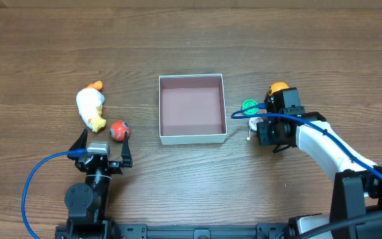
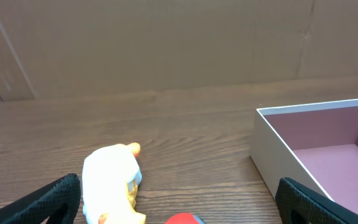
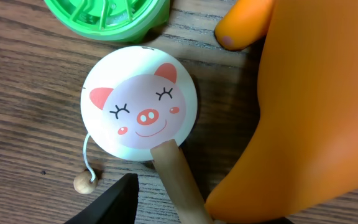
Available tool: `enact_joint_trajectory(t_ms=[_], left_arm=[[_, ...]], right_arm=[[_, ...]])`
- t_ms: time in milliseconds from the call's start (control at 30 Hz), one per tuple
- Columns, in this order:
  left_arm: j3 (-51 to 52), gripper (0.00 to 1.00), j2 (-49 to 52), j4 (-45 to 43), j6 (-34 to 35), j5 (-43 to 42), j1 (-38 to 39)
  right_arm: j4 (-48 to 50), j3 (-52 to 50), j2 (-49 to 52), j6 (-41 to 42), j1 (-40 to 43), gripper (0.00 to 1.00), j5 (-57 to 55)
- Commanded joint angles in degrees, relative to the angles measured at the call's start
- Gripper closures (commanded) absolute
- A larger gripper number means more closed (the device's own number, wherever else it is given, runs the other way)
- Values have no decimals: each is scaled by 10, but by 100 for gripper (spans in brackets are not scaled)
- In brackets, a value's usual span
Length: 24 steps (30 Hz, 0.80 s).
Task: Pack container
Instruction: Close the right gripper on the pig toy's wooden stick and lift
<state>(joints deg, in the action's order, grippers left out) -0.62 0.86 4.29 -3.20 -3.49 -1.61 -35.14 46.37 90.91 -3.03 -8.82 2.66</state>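
The container (image 1: 191,137), a shallow white box with a pink inside, stands at the table's middle with nothing in it; its near wall (image 2: 278,162) shows in the left wrist view. My right gripper (image 1: 258,127) is low over a round pig-face drum toy (image 3: 140,106) just right of the box. The drum's wooden handle (image 3: 178,180) lies beside my one visible black finger (image 3: 120,199), with a small gap between them. An orange toy (image 3: 316,112) hides the other finger. My left gripper (image 1: 103,143) stands wide open and holds nothing.
A white and yellow plush (image 1: 90,108) and a red ball (image 1: 119,131) lie left of the box, in front of the left gripper (image 2: 179,196). A green round toy (image 1: 249,105) and the orange toy (image 1: 278,87) sit by the drum. A bead on a string (image 3: 82,182) trails from it.
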Motion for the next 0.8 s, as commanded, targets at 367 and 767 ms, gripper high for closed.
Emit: enact_joint_trajectory(t_ms=[367, 767], left_arm=[[3, 0, -5, -2, -7, -6, -3], [3, 0, -5, -2, -7, -6, -3]], right_arm=[[45, -48, -1, -2, -2, 55, 0], [-6, -19, -1, 3, -2, 85, 28]])
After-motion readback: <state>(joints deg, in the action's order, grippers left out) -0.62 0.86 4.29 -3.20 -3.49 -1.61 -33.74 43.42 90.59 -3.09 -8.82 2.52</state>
